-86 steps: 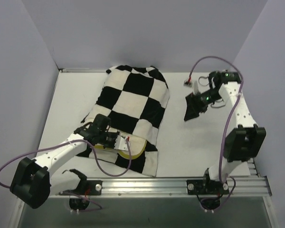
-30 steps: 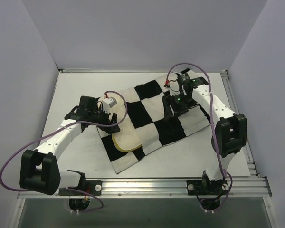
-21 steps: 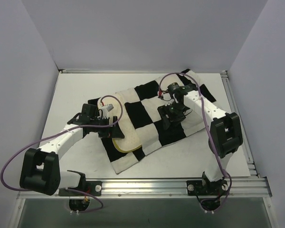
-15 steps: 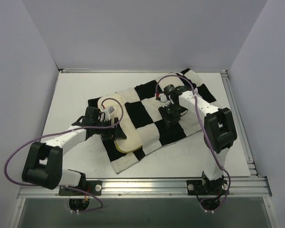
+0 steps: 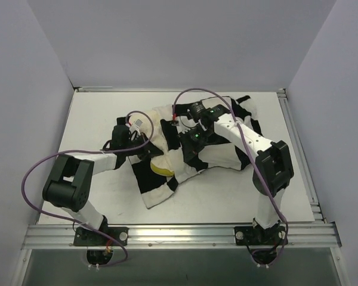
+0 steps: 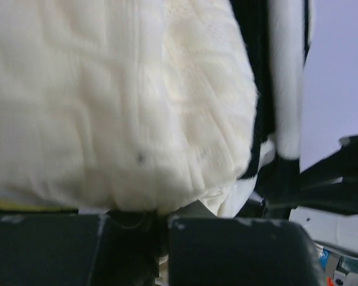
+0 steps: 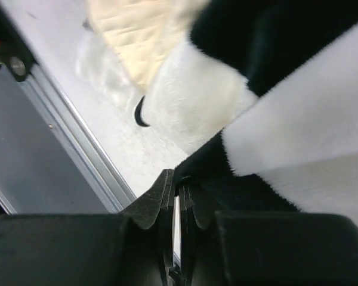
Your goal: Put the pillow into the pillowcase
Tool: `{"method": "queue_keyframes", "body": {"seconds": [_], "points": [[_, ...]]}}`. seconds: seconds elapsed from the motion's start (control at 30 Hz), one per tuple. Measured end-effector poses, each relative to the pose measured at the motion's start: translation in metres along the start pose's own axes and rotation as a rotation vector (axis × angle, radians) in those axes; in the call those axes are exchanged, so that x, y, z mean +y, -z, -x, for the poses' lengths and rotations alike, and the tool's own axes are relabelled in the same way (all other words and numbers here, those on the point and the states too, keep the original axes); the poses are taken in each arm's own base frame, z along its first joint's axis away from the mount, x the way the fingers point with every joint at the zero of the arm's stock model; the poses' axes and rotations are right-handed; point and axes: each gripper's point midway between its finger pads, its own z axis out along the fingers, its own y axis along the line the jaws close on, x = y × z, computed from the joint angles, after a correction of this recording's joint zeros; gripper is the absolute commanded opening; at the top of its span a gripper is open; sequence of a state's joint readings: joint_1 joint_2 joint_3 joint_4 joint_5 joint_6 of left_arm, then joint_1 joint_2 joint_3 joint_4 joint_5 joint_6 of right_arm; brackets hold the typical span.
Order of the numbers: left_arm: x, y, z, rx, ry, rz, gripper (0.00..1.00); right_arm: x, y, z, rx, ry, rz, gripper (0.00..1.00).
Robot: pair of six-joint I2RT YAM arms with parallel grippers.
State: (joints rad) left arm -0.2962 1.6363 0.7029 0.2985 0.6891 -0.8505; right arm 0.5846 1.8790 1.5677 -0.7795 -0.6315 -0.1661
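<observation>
The black-and-white checkered pillowcase (image 5: 218, 146) lies bunched at the middle of the table. The cream pillow (image 5: 159, 169) shows part of its quilted body and a yellow edge at the case's left opening. My left gripper (image 5: 146, 150) sits at that opening. In the left wrist view the quilted pillow (image 6: 107, 101) fills the frame, with the pillowcase (image 6: 286, 77) beside it, and the left gripper (image 6: 161, 217) is shut with cream fabric running down between its jaws. My right gripper (image 5: 190, 149) is just right of the left. It (image 7: 179, 182) is shut on a black fold of the pillowcase (image 7: 298, 137), with the pillow (image 7: 137, 30) beyond.
A metal rail (image 5: 185, 231) runs along the table's front edge and shows in the right wrist view (image 7: 77, 137). Grey walls close the back and both sides. The left arm's purple cable (image 5: 48, 161) loops over the table's left part.
Both grippers have shut. The right arm has drawn the pillowcase leftward over the pillow, bunching it up. The left gripper has moved a little toward the case's opening.
</observation>
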Motion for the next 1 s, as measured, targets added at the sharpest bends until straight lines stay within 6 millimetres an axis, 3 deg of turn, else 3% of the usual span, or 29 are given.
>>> {"method": "queue_keyframes", "body": {"seconds": [0.07, 0.17, 0.3, 0.37, 0.43, 0.53, 0.67, 0.7, 0.77, 0.8, 0.87, 0.93, 1.0], "points": [[-0.011, 0.001, 0.018, -0.058, 0.011, -0.026, 0.0, 0.016, 0.003, 0.011, -0.025, 0.038, 0.037, 0.0], [-0.023, 0.006, 0.034, -0.13, 0.026, -0.053, 0.0, 0.011, 0.014, 0.03, -0.053, 0.01, 0.051, 0.0], [-0.034, 0.021, 0.036, -0.208, 0.009, -0.069, 0.0, -0.034, 0.032, 0.085, -0.154, -0.078, 0.038, 0.0], [-0.035, 0.029, 0.031, -0.232, 0.004, -0.062, 0.0, -0.05, 0.036, 0.097, -0.183, -0.079, 0.022, 0.0], [-0.035, 0.033, 0.026, -0.233, 0.005, -0.055, 0.0, -0.039, 0.032, 0.101, -0.178, -0.032, 0.029, 0.0], [-0.029, 0.034, 0.024, -0.238, 0.023, -0.025, 0.0, 0.003, 0.016, 0.108, -0.156, 0.093, 0.061, 0.0], [-0.016, 0.032, 0.022, -0.237, 0.066, 0.027, 0.0, 0.051, -0.01, 0.106, -0.12, 0.232, 0.108, 0.0], [-0.012, 0.03, 0.021, -0.231, 0.079, 0.035, 0.0, 0.055, -0.014, 0.103, -0.115, 0.246, 0.111, 0.04], [-0.003, 0.022, 0.017, -0.209, 0.118, 0.054, 0.0, 0.053, -0.018, 0.091, -0.097, 0.238, 0.104, 0.26], [0.001, 0.016, 0.015, -0.195, 0.136, 0.057, 0.0, 0.049, -0.017, 0.085, -0.094, 0.214, 0.098, 0.44], [0.001, -0.003, 0.012, -0.155, 0.161, 0.044, 0.0, 0.034, -0.008, 0.071, -0.096, 0.115, 0.084, 0.5], [-0.011, -0.02, 0.013, -0.126, 0.156, 0.005, 0.0, 0.007, 0.009, 0.058, -0.148, -0.036, 0.069, 0.54], [-0.026, -0.031, 0.015, -0.113, 0.141, -0.038, 0.0, -0.027, 0.029, 0.029, -0.197, -0.227, 0.033, 0.61]]}}
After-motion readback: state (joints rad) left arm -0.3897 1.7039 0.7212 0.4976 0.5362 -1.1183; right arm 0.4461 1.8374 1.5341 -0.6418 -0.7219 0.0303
